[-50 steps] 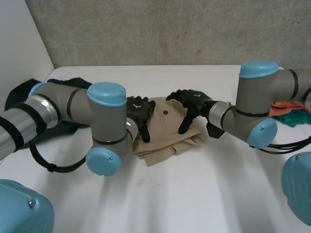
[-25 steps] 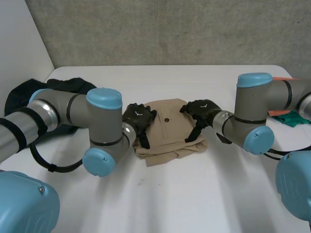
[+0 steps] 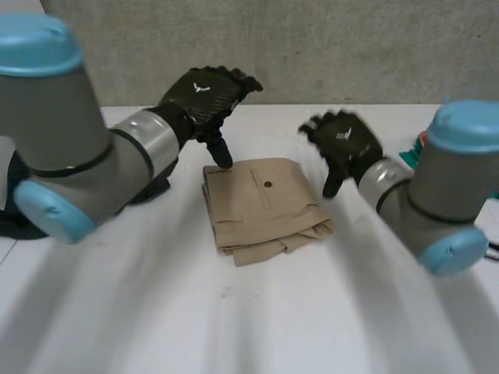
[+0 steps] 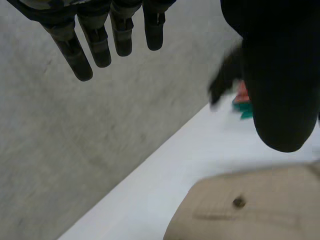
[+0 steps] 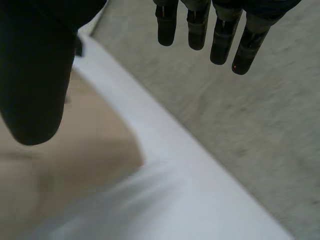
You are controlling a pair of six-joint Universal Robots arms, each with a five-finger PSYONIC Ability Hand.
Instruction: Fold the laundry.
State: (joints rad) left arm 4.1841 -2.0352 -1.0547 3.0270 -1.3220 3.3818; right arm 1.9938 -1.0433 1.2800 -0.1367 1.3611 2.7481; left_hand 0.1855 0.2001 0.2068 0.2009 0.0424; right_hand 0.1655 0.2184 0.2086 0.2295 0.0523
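The left hand (image 3: 204, 92) hangs raised over the desk, just left of the middle, above the far left corner of the tan garment (image 3: 263, 204). Its fingers (image 4: 80, 52) are nearly straight and spread, the thumb (image 4: 280, 100) points down, and nothing is between them. The left arm (image 3: 86, 156) comes in large from the left. The right hand (image 3: 347, 142) is lifted off the garment's far right corner, palm turned down. In its wrist view the fingers (image 5: 225, 37) are straight and apart from the thumb (image 5: 35, 90), holding nothing. The right arm (image 3: 437, 202) runs back to the right edge.

The garment lies folded in the middle of the desk, a rough rectangle of smooth woven cloth. It has a stitched pocket flap and a small dark button (image 3: 267, 185), and its near edge is uneven, with layers poking out at the near right corner. The desk is plain matte white, and the wall (image 3: 327, 47) behind it is rough grey.

A dark cloth (image 3: 9, 222) on the far left is mostly hidden behind the left arm. A green and red cloth (image 3: 411, 152) at the far right is cut off by the right arm, so its shape cannot be made out.
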